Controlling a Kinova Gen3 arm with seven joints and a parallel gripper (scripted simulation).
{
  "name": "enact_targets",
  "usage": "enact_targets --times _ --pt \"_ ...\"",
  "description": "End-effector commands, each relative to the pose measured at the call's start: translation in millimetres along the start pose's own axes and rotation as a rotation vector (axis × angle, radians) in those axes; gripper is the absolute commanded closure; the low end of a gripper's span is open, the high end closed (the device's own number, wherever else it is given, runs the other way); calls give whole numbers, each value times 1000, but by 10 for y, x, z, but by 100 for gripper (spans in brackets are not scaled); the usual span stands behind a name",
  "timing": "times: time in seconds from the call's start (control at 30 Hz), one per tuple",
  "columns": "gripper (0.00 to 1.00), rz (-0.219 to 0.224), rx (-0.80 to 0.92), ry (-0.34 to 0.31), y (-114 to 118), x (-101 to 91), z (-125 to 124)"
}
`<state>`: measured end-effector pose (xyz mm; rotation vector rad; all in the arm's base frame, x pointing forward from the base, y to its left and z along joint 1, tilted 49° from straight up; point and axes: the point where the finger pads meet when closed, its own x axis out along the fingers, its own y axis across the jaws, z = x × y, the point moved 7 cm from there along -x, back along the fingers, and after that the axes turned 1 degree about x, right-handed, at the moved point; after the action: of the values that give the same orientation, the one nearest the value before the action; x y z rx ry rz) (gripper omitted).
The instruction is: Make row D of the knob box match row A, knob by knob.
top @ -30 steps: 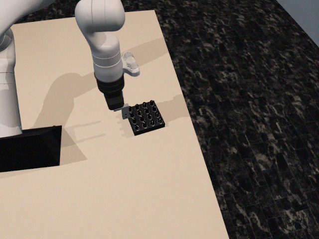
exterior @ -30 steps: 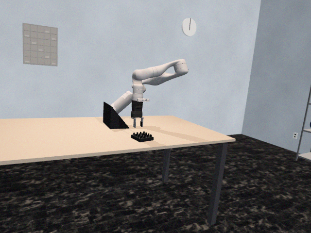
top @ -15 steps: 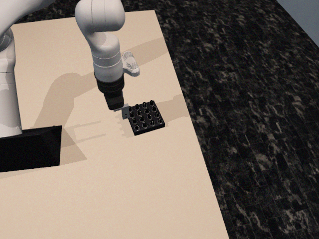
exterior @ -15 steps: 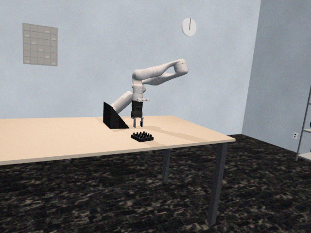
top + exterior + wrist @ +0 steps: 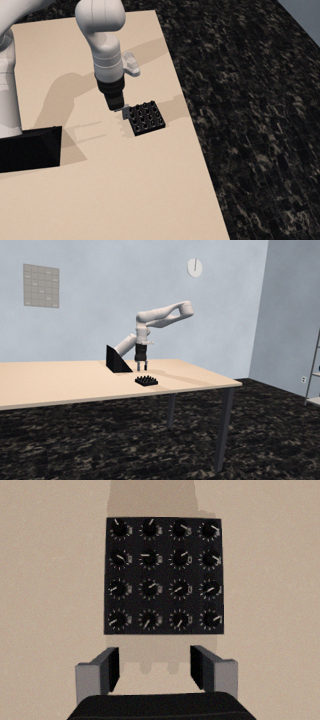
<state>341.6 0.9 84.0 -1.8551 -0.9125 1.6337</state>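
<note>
The black knob box [image 5: 146,117] [image 5: 146,381] [image 5: 163,576] stands flat on the tan table [image 5: 103,180] [image 5: 64,379], near its right edge in the top view. It carries several black knobs in a four-by-four grid, each with a white line; in the wrist view the lines point in various directions, and the printed names are too small to read. My gripper [image 5: 123,112] [image 5: 142,366] [image 5: 154,661] is open and empty. It hangs above the table just beside the box's edge, with the whole box ahead of the fingers in the wrist view.
A black wedge-shaped block [image 5: 28,149] [image 5: 116,363] stands at the arm's base, left of the box. The table's right edge [image 5: 196,134] runs close past the box. A shelf [image 5: 314,374] stands far off at the right wall.
</note>
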Motion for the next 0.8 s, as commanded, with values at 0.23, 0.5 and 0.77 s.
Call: enact_targets --times 0.23,0.5,0.77 --pt "0 7 -44 -4 33 -14 8" --pt "0 10 -131 -14 50 -19 17" --pt "0 4 -240 -18 31 -15 1"
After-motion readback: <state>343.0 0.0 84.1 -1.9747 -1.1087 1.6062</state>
